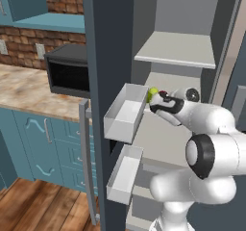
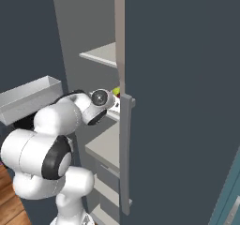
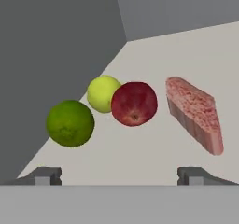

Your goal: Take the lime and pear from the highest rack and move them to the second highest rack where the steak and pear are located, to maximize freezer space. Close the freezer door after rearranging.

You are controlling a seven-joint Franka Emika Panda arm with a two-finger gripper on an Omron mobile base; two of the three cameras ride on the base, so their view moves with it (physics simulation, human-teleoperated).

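In the hand view the mid-green lime (image 3: pixel 70 123), the dark red pear (image 3: pixel 134 103), a small yellow-green pear (image 3: pixel 103 93) and the pink steak (image 3: pixel 193 113) lie together on one pale shelf (image 3: pixel 140 157). The red pear touches the yellow-green one. My gripper (image 3: pixel 119 176) is open just in front of them, nothing between its fingertips. From the left base view the gripper (image 1: pixel 154 100) reaches into the freezer (image 1: pixel 168 129) at the second highest rack (image 1: pixel 166 80), by the lime (image 1: pixel 153 93). The highest rack (image 1: pixel 178 49) above is bare. The freezer door (image 1: pixel 103 57) stands open.
Two white bins (image 1: pixel 126 112) (image 1: pixel 124 172) stick out from the door's inner side, close to my forearm on the left. A long grey bar handle (image 1: pixel 86 162) runs down the door. Another dark panel (image 2: pixel 178 102) with a handle (image 2: pixel 125 153) borders the opening on the right. A microwave (image 1: pixel 69 71) sits on the counter.
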